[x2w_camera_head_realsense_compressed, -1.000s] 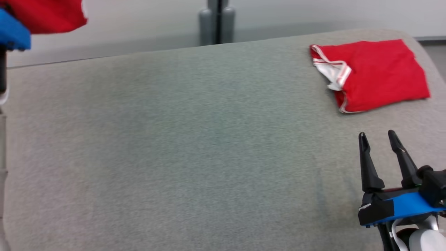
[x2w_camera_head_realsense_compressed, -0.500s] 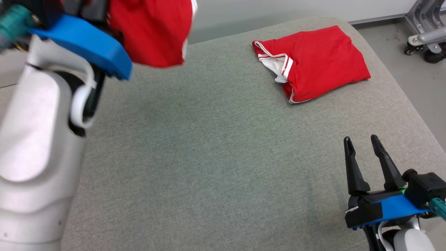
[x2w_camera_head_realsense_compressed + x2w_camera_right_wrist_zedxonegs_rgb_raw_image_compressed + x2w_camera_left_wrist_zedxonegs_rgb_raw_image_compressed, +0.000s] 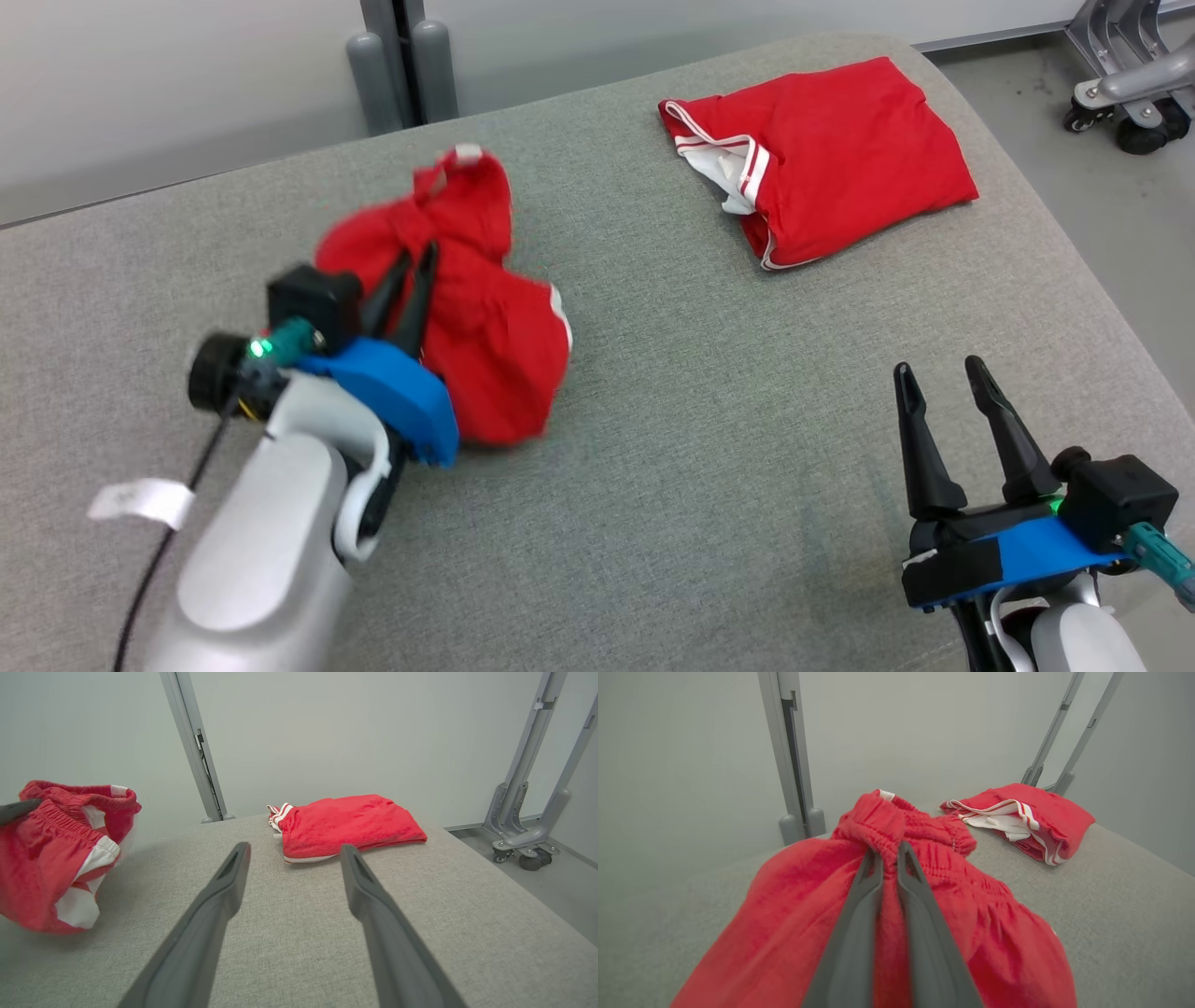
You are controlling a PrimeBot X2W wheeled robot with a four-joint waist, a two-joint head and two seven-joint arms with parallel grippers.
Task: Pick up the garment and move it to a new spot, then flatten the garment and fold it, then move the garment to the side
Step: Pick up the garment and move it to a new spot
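A bunched red garment with white trim hangs from my left gripper over the left middle of the grey table. In the left wrist view the gripper is shut on the gathered elastic waistband, and the red cloth drapes down both sides of the fingers. Whether its lower edge touches the table I cannot tell. The right wrist view has the garment at its left. My right gripper stands open and empty near the table's front right, its fingers spread wide.
A second red garment, folded, with white striped trim, lies at the table's far right corner. Behind the table stands a grey post. A wheeled metal frame is on the floor to the right.
The head camera has turned, so the whole picture shifted. My left arm came down from the upper left, bringing the garment low over the table. The right gripper stayed open.
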